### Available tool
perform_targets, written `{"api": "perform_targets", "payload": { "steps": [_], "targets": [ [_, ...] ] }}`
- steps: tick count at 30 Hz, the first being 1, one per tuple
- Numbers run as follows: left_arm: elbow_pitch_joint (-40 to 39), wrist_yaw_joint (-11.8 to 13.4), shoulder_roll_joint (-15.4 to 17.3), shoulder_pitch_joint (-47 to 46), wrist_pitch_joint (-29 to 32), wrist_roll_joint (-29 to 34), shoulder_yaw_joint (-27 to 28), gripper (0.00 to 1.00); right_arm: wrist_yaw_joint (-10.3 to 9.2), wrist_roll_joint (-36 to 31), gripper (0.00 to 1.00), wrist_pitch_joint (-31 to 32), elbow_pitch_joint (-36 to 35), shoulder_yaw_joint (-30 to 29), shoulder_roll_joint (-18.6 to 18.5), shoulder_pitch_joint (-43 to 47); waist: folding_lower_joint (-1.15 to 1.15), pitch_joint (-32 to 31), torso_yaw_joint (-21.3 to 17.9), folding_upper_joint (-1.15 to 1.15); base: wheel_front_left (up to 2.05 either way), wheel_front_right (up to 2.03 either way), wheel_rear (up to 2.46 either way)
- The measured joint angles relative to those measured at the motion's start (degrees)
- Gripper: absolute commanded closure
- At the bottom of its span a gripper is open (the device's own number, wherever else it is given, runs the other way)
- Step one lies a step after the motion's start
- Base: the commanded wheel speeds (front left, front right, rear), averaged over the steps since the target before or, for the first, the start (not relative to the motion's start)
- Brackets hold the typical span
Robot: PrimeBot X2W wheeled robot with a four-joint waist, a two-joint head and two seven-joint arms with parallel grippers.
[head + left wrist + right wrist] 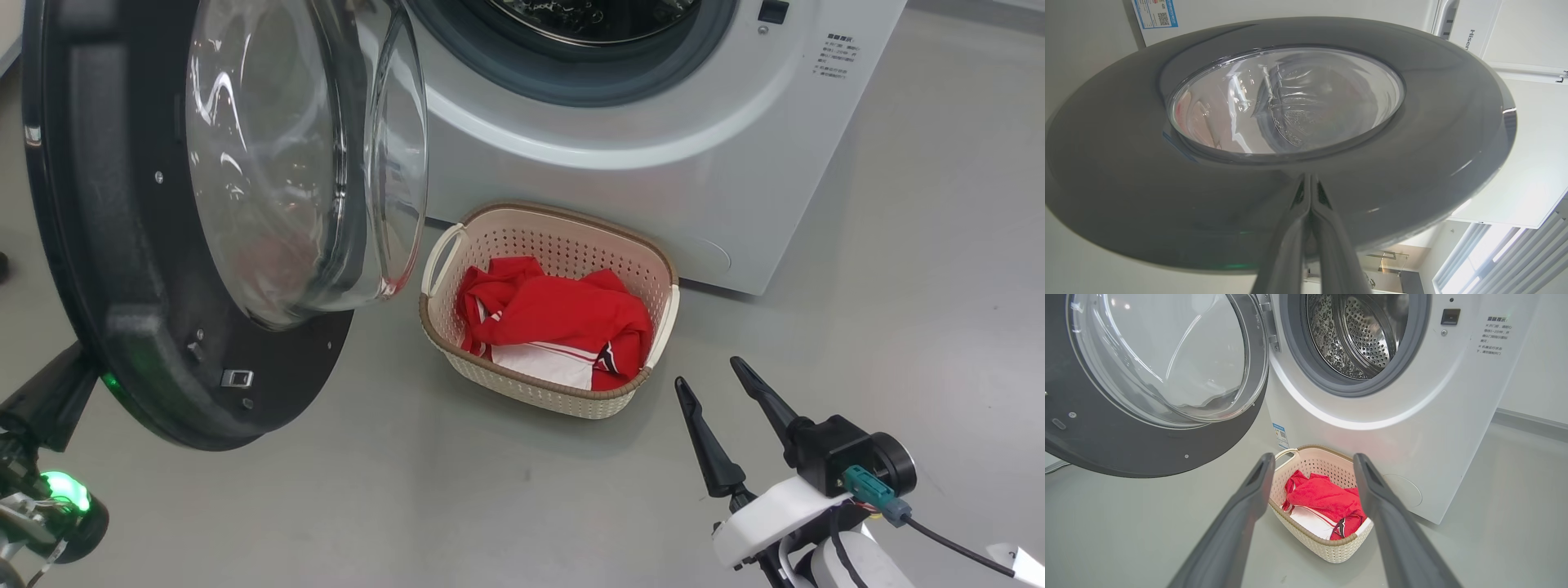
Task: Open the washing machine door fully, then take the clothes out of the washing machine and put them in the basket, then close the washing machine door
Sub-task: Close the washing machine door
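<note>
Dark-fingered, the right gripper stands spread and empty at five o'clock; the clothes lie in the basket at centre, so unloading looks done; the left gripper, pinched shut, meets the outer face of the washing machine door at nine o'clock, likely to push it closed; the washing machine gapes at twelve.

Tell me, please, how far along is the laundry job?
Done: red striped clothes lie in the cream perforated plastic basket; the steel drum looks empty. In hand: the shut left gripper meets the outer face of the glossy black round door. Left: closing that open door.
</note>
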Motion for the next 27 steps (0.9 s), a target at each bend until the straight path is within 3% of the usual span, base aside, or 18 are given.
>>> {"api": "perform_targets", "payload": {
  "steps": [27],
  "targets": [
    [-6.53,0.47,-2.82,4.21,2.83,0.65,-7.13,1.0,-0.07,0.34,0.0,-0.07,0.43,-0.53,-0.08,-0.97,0.0,-1.21,-6.06,0.0,0.0,0.0,0.0]
  ]
}}
